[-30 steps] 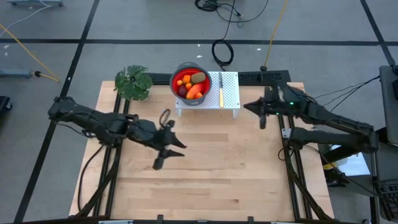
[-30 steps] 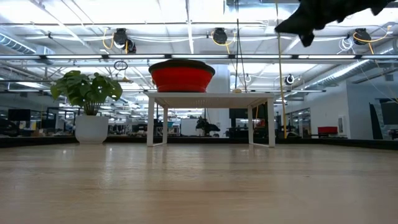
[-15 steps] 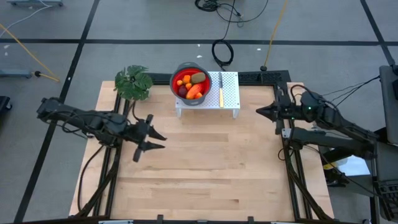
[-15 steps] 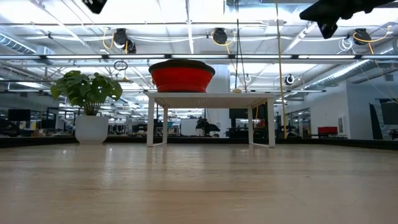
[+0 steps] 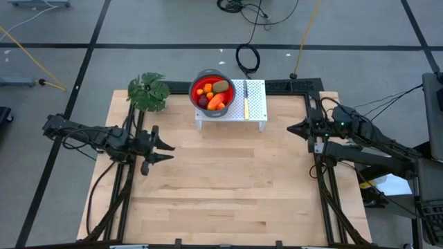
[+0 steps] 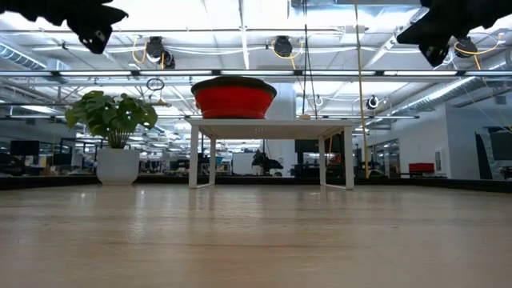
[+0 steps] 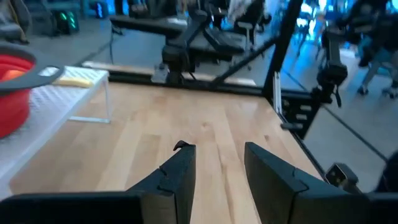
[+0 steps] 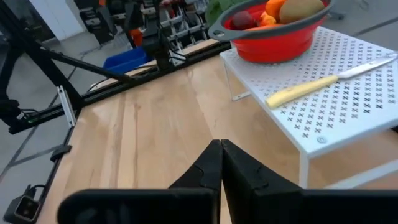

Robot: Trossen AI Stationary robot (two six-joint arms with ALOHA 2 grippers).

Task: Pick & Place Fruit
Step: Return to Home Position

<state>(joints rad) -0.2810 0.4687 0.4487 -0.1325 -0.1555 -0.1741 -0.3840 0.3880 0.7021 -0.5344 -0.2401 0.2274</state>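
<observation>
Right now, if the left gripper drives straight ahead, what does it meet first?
Looks free: left gripper, open, points across the wooden table, clear of the white perforated shelf; depth unclear.

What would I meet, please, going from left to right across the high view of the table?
Green plant → red strainer bowl holding the fruit → yellow knife on the white shelf → right gripper, shut. The open left gripper overlaps the plant's span, so I leave it out.
</observation>
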